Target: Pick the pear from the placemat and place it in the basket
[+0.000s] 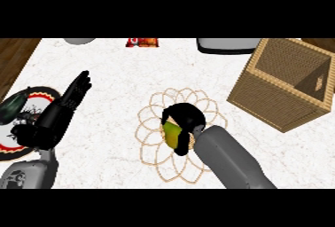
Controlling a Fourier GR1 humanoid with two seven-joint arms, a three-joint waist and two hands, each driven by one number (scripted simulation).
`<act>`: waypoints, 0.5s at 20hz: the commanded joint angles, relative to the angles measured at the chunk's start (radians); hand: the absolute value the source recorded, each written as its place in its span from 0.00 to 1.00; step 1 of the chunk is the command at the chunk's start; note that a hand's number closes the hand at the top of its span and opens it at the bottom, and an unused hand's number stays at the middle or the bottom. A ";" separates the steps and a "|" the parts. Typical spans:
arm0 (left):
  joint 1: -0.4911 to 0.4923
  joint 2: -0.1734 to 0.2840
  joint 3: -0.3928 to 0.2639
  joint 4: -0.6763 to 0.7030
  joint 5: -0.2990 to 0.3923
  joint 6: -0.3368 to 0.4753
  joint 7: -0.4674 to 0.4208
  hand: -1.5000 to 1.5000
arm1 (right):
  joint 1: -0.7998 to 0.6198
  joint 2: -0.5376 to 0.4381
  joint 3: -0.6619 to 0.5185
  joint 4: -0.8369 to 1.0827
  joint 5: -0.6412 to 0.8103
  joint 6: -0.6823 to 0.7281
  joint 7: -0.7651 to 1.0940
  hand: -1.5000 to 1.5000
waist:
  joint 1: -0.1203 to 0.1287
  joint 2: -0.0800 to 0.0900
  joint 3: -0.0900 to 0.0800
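Note:
A yellow-green pear (172, 134) lies on the beige lace placemat (153, 155) in the middle of the white counter. My right hand (185, 117) is down on the placemat with its fingers curled round the pear, hiding most of it. The tall wicker basket (262, 99) stands at the right, a short way up and right of the placemat. My left hand (73, 95) rests at the left with straight fingers pointing up, holding nothing.
A round patterned plate (12, 148) with a dark object on it sits at the left edge, partly under my left forearm. A grey tray-like object (226, 45), a red packet (142, 42) and a grey round thing (79, 41) line the far edge.

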 commanded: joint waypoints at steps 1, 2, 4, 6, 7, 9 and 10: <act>0.000 0.010 0.023 0.002 0.011 0.002 0.012 0.50 | 0.030 0.000 -0.047 0.036 0.113 -0.220 0.306 1.00 | -0.041 -0.002 -0.006; 0.015 0.013 0.015 0.013 -0.002 0.000 -0.005 0.50 | 0.064 0.003 -0.018 0.009 0.138 -0.270 0.354 1.00 | -0.040 0.000 -0.005; 0.011 0.011 -0.002 0.003 -0.011 -0.007 -0.010 0.50 | 0.050 0.003 0.014 -0.054 0.158 -0.332 0.487 1.00 | -0.013 0.004 -0.004; -0.013 -0.012 -0.019 -0.018 -0.014 0.009 0.030 0.50 | 0.073 0.003 0.087 -0.112 0.184 -0.408 0.596 1.00 | 0.005 0.009 -0.002; 0.006 0.015 0.006 -0.006 0.009 -0.021 0.001 0.50 | 0.073 0.003 0.111 -0.145 0.202 -0.435 0.646 1.00 | 0.009 0.012 -0.003; 0.010 -0.001 -0.007 -0.004 -0.008 -0.011 -0.026 0.50 | 0.126 0.003 0.165 -0.255 0.193 -0.476 0.709 1.00 | 0.005 0.014 -0.002; -0.043 0.016 0.026 0.043 0.021 -0.026 -0.011 0.50 | 0.057 0.003 0.178 -0.283 0.145 -0.488 0.783 1.00 | 0.014 0.018 -0.002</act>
